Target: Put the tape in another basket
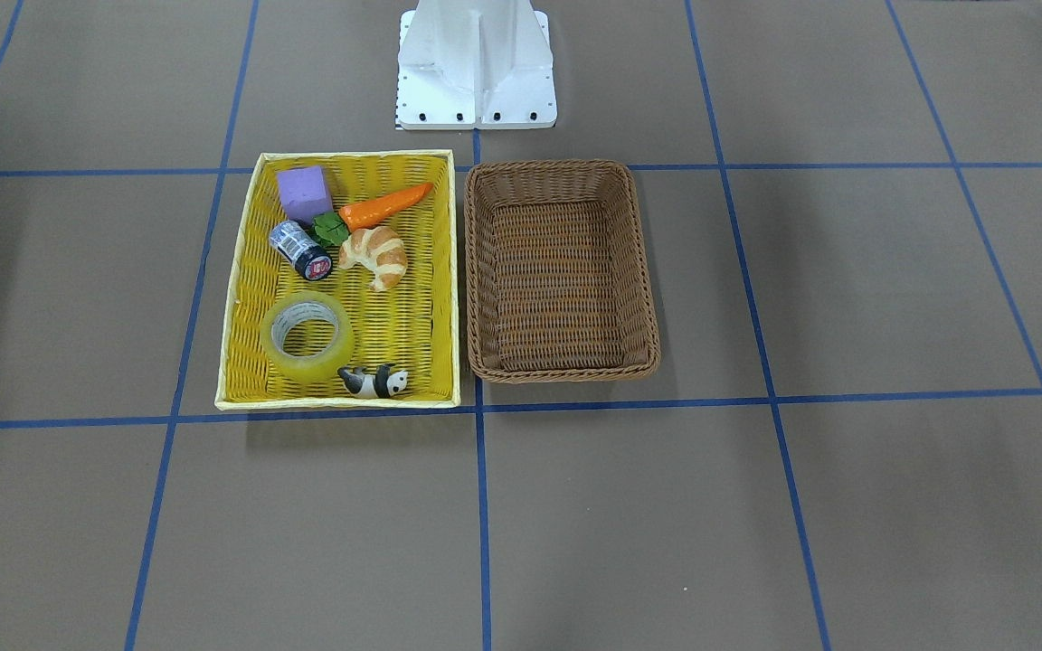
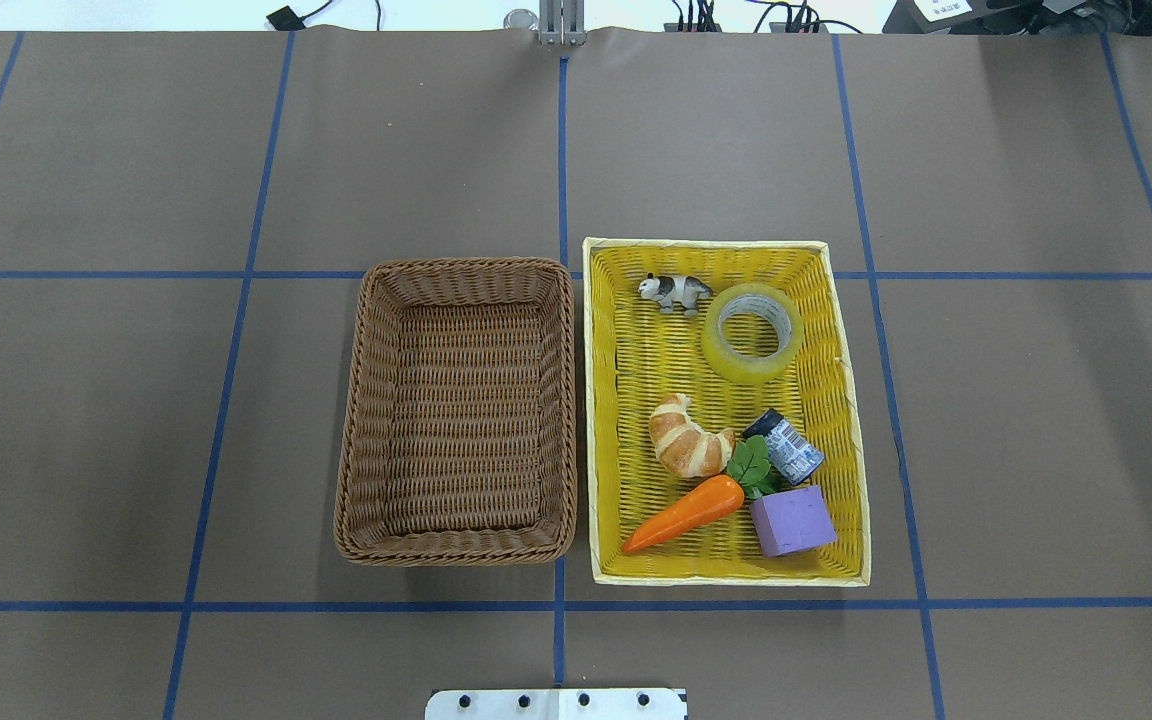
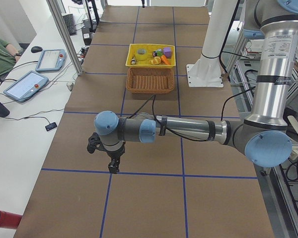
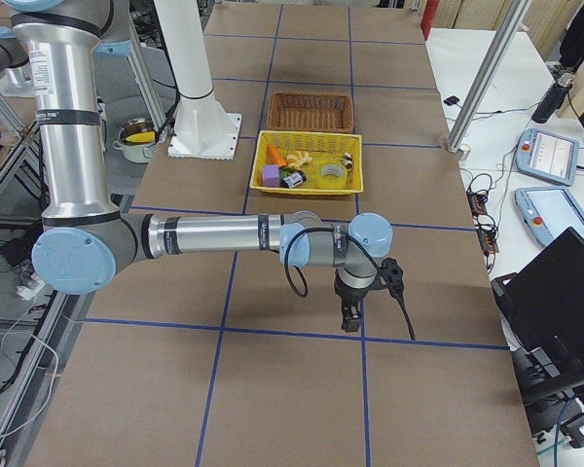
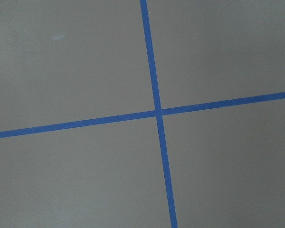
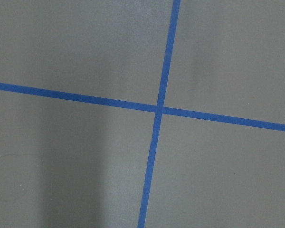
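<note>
**Tape in the yellow basket, wicker basket alongside**

Broad bench first: matte brown covering, ruled into squares by blue lines. Only in the side views: left arm and right arm, grey tubes with pale blue joint caps, stretched low over bare covering, well apart from both baskets. White pedestal tall in the front view, a thin plate edge from overhead.

Next down, yellow basket: bright tight weave, pale rim, rectangular. Just beside it, on the robot's left: brown basket, coarse wicker, braided rim, sloping walls.

Left claw and right claw pointing down near line crossings, too small to call open or closed; cannot tell. From the wrist cameras, flat brown and a blue cross.

Inside the yellow basket, at the end far from the robot: tape, a wide translucent yellowish ring lying flat, white core. Toward the robot's end: glossy orange carrot with green leaves, ridged golden croissant, matte purple block, small dark can on its side. Smallest, just beside the tape: black-and-white panda figurine.
</note>
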Robot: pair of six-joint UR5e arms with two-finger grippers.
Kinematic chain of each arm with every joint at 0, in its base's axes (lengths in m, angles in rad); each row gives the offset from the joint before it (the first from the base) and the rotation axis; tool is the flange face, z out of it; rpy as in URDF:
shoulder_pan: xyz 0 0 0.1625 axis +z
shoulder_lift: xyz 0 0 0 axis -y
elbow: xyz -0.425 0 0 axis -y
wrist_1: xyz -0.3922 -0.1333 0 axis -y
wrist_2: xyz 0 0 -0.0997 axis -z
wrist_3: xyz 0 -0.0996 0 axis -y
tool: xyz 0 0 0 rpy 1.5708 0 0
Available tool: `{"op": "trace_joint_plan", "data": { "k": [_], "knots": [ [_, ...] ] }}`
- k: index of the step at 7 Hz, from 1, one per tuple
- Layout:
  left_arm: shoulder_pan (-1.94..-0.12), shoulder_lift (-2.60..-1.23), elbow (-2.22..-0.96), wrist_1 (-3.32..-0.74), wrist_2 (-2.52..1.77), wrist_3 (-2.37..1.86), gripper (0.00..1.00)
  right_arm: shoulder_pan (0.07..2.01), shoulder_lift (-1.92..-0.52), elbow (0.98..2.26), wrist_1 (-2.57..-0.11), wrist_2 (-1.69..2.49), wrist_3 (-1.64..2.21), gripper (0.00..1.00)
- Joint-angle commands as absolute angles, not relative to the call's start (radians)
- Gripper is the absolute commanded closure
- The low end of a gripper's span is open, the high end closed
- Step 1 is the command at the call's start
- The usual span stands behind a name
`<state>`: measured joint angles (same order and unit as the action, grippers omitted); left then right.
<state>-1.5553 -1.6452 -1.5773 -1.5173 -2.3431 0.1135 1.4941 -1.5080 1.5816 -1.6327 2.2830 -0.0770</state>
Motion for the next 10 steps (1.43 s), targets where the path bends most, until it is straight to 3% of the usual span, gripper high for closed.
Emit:
{"op": "trace_joint_plan", "data": {
  "k": [1, 7, 10],
  "knots": [
    [-1.555, -1.634, -1.583, -1.517, -2.342, 0.114, 0.02, 1.496, -1.511, 1.591, -1.640, 2.280, -0.080, 0.00],
    [-1.557, -1.635, -1.589, -1.516, -2.342, 0.114, 0.02, 1.496, -1.528, 1.611, -1.629, 2.292, -0.080, 0.00],
    [-1.565, -1.635, -1.589, -1.516, -2.339, 0.114, 0.02, 1.496, -1.539, 1.704, -1.629, 2.279, -0.077, 0.00]
  ]
}}
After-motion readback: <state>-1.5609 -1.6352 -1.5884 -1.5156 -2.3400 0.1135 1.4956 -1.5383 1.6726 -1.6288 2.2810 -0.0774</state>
